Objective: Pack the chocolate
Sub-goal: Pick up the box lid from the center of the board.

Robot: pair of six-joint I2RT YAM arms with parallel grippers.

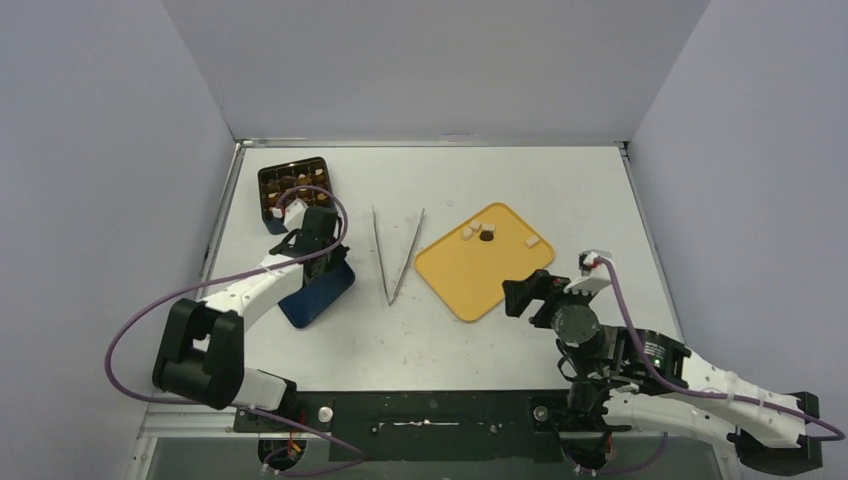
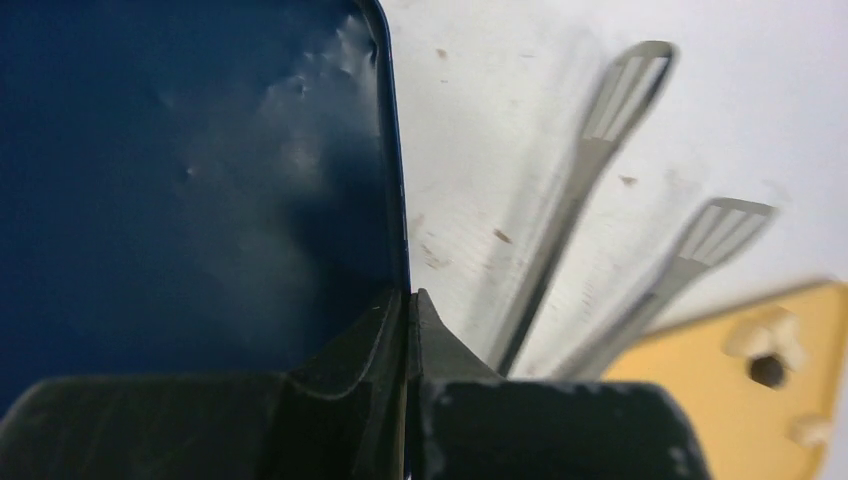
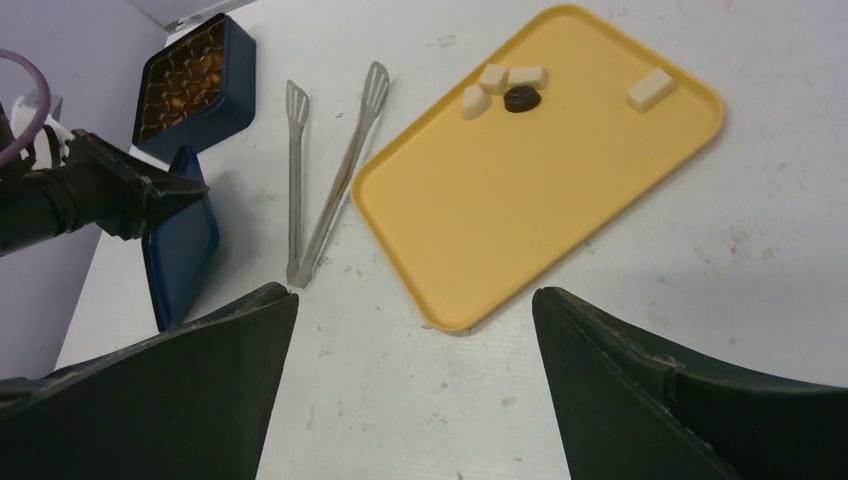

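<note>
Top external view, Mia: where does the chocolate sit?

Jon, four cream-white chocolate cubes [image 3: 474,101] and one rounded dark brown chocolate piece [image 3: 520,98] lie loose on the flat yellow plastic tray [image 1: 470,285], toward its 12 o'clock corner. Three cubes crowd the dark piece; the fourth lies apart at its 3 o'clock. More brown chocolates [image 3: 185,75] fill the compartments of the dark blue rectangular box [image 3: 240,80] at about 10 o'clock on the white surface [image 1: 560,180].

And the box's cover?

A dark blue flat lid [image 1: 318,290] sits at 5 o'clock of the box. The left pincer [image 2: 410,300] is pressed together on its rim, one finger on each face. I cannot tell whether the lid's far edge rests on the surface.

What lies between lid and tray?

Long metal tongs [image 1: 398,255], untouched, their arms spread in a V that opens toward 12 o'clock, at 9 o'clock of the tray.

The other arm?

From its wrist view the right pincer [image 3: 412,295] is spread wide and holds nothing. It hangs at the tray's 5 o'clock edge, apart from the chocolate.
</note>
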